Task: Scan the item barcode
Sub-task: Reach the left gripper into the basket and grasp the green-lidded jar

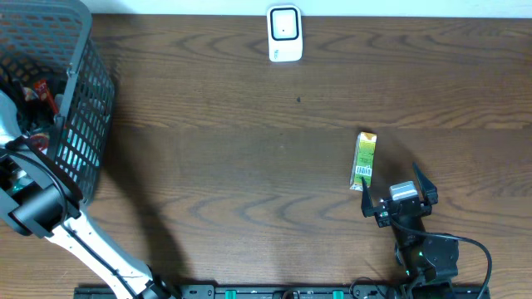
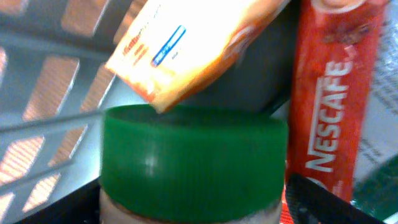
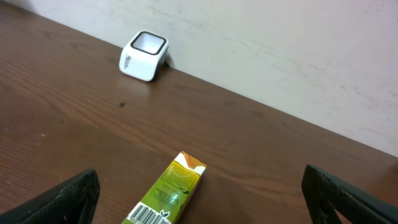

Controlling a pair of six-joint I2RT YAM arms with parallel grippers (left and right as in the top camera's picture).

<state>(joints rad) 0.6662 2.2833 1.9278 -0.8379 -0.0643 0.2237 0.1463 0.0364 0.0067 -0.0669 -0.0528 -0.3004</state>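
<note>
One green carton lies on the bench, well short of the barcode scanner, ungrasped. Right jaws gape empty on its side away from the scanner; pickup likely comes next. Left jaws are open.

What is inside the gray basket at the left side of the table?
A green-lidded jar, a red Nescafe packet and an orange packet. Anything beneath them is hidden.

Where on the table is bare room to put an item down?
Bare: the tabletop between the basket and the green carton, below the scanner. Crowded: inside the basket, where a green-lidded jar, a Nescafe packet and an orange packet lie close together.
</note>
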